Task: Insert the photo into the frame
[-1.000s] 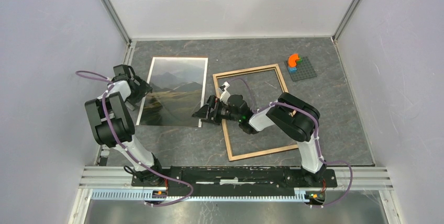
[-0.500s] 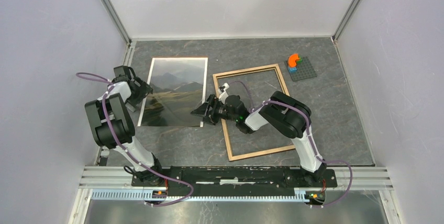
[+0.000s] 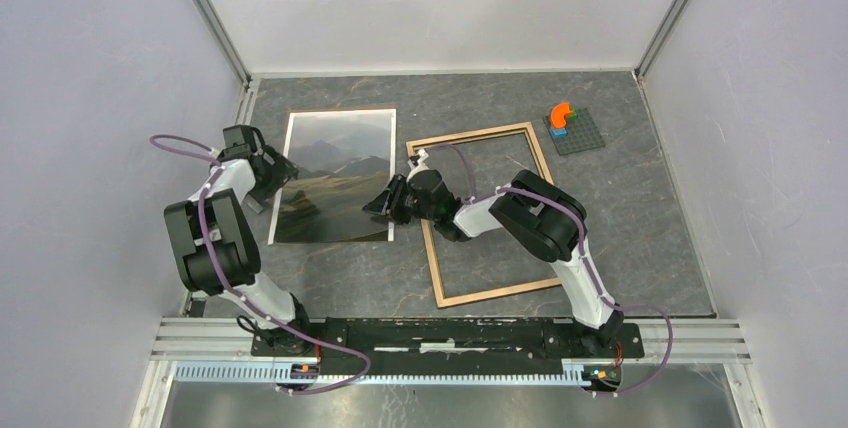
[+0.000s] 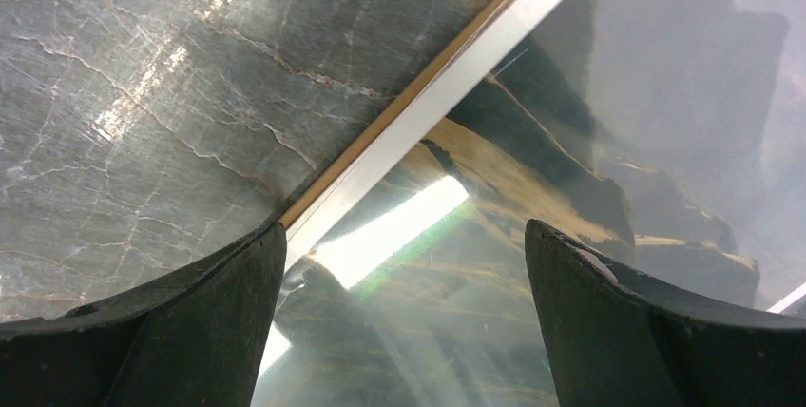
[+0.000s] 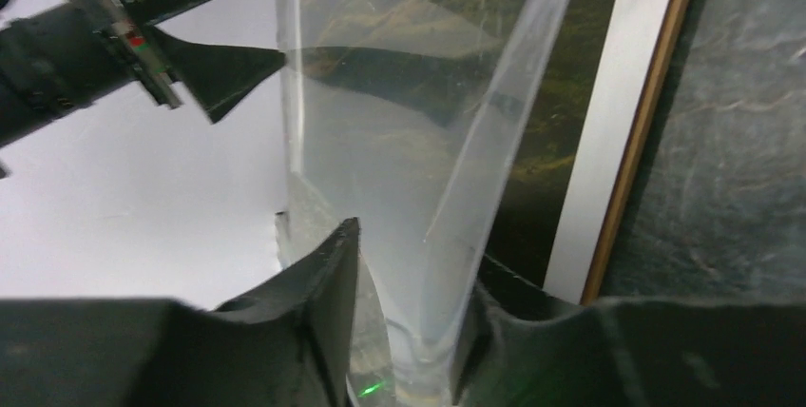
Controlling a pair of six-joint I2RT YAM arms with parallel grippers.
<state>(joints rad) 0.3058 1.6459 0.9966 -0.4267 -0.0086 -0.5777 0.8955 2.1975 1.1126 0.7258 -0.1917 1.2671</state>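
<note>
Grey marbled table top [image 3: 620,238] carries everything. On its right half lies the frame [image 3: 470,133], a thin rim of light wood, flat and slightly skewed, with the table showing through its opening. The right arm reaches across its left rim.

Just beside the frame, on its left and outside it, the photo [image 3: 330,163] lies flat with its long sides running away from the arms. It shows dark mountains under a pale grey sky at the far end and green-brown slopes nearer. A white border runs along its long sides, and ceiling light glares on its glossy face. A thin brown board edge [image 5: 643,131] peeks out along the border.

At the photo's right edge a clear sheet [image 5: 380,141] rises off the print, narrow where it meets the right gripper [image 3: 385,203] and wider farther away. The fingers [image 5: 314,312] stand partly closed on either side of it. I cannot tell whether they pinch it.

The left gripper [image 4: 401,236] hangs over the photo's left edge with its fingers spread wide and nothing between them.

Near the far right corner sits a small grey studded plate [image 3: 580,136] with an orange piece [image 3: 561,112] on it, well apart from the frame.
</note>
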